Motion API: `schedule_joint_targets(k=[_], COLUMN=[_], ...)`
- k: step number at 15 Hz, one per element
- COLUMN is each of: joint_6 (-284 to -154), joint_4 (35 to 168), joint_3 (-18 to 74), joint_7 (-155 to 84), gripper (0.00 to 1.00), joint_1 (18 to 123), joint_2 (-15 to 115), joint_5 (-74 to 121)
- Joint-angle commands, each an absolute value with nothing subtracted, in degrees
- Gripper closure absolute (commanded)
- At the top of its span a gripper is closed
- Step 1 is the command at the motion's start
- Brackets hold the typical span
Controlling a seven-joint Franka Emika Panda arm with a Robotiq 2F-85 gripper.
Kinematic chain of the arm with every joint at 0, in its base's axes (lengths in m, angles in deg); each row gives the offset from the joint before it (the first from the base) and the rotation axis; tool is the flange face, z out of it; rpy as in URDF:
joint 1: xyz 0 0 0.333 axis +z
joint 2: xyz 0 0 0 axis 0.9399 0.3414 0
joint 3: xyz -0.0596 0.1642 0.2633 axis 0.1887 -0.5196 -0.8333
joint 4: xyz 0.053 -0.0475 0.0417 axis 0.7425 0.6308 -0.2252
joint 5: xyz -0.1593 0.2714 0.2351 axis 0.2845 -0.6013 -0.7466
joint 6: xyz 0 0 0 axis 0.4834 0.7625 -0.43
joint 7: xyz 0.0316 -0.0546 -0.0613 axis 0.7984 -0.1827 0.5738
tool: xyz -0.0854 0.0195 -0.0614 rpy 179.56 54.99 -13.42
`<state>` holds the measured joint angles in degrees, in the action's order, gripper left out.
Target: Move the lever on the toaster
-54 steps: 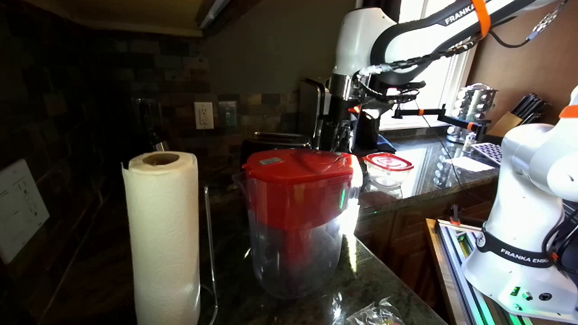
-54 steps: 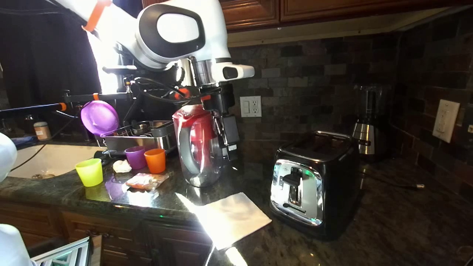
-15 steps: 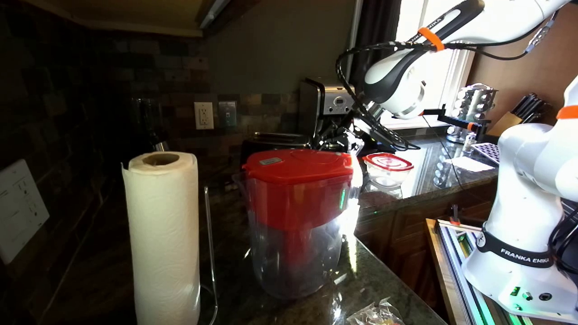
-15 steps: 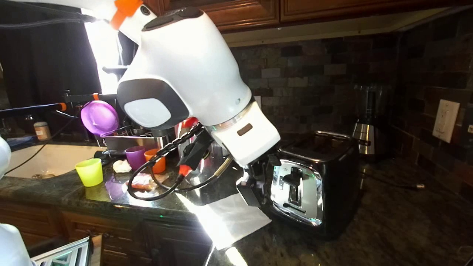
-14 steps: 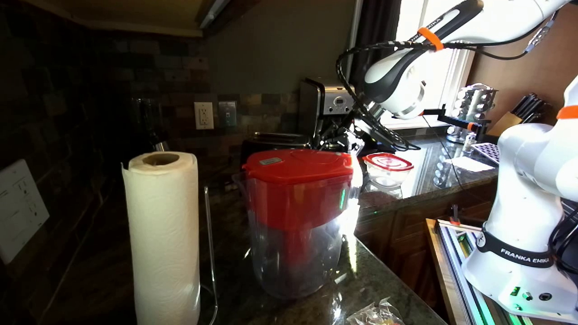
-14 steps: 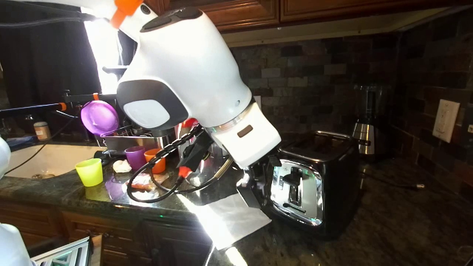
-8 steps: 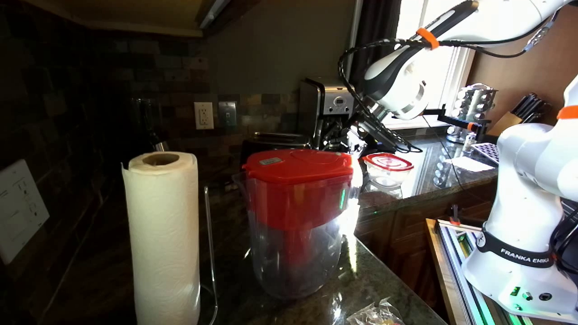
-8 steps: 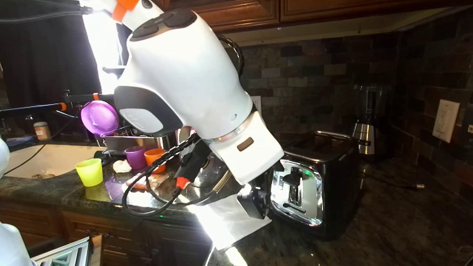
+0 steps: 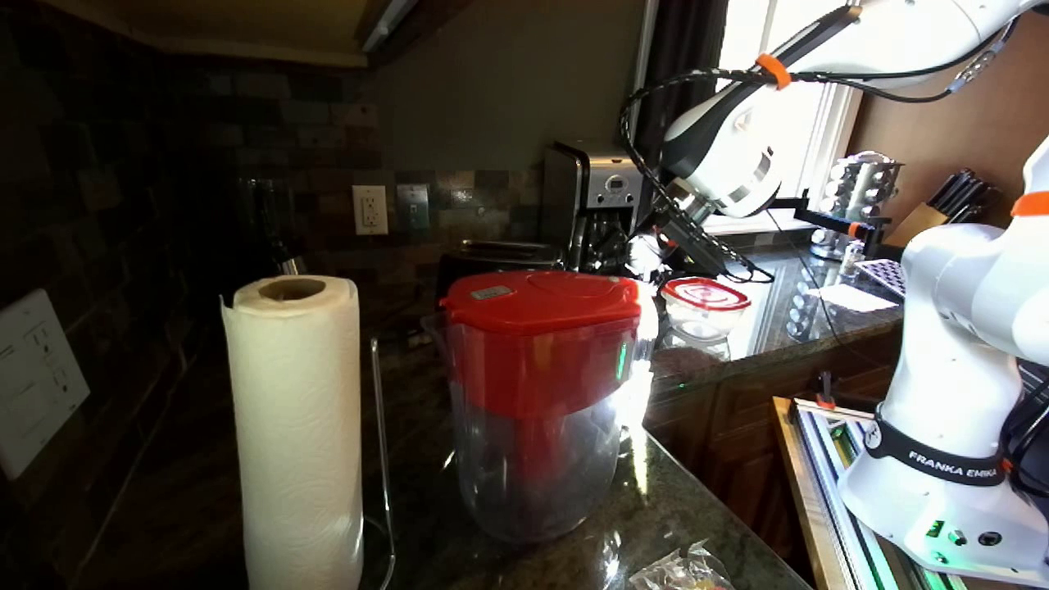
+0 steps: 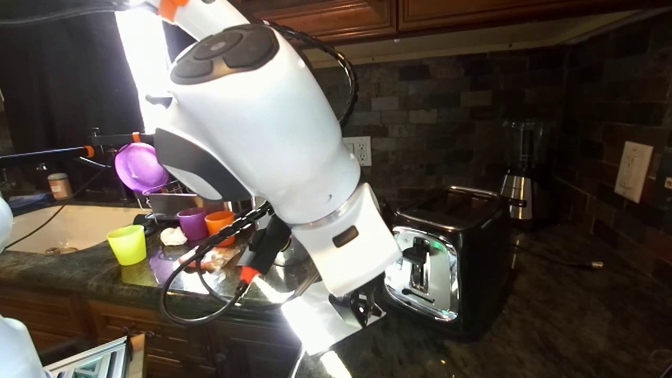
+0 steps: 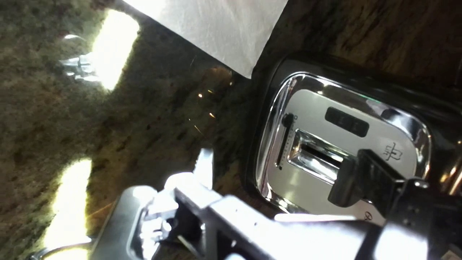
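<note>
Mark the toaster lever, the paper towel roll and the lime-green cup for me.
Toaster lever (image 10: 416, 254): in an exterior view, on its black handle.
Paper towel roll (image 9: 299, 442): in an exterior view, on its white side.
Lime-green cup (image 10: 127, 247): in an exterior view, on its outer wall.

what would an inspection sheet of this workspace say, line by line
Surface: dark, mottled counter with bright light patches.
Job's things: toaster upright; its lever at the top of the slot.
Clutter: pale sheet beside the toaster; green cup, purple cup, orange cup, red-lidded pitcher, paper towel roll.
Tool: open, jaws wide apart, nothing seen held; contact with the lever cannot be told.
Cables: braided cable hangs in a loop from the arm; a likely cord end on the counter, source unclear.
Surroundings: coffee maker, blender, wall outlet, sink, bright window.
</note>
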<state>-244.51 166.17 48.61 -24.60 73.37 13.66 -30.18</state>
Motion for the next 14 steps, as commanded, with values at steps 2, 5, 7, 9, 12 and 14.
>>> schedule_joint_targets(k=[2, 5, 7, 9, 12, 14], joint_6=[-242.8, -243.2, -242.8, -243.2, -243.6, -244.3], joint_4=[166.2, 166.2, 166.2, 166.2, 165.7, 165.5], joint_3=[50.6, 51.1, 51.2, 51.1, 51.1, 51.0], joint_7=[-22.1, -21.3, -20.9, -20.7, -20.5, -20.6], gripper=[0.0, 0.0, 0.0, 0.0, 0.0, 0.0], joint_1=[74.3, 75.0, 75.9, 76.7, 77.7, 78.1], joint_2=[13.1, 12.7, 12.3, 12.3, 12.5, 12.6], joint_5=[-35.3, -37.8, -39.2, -40.4, -41.8, -42.5])
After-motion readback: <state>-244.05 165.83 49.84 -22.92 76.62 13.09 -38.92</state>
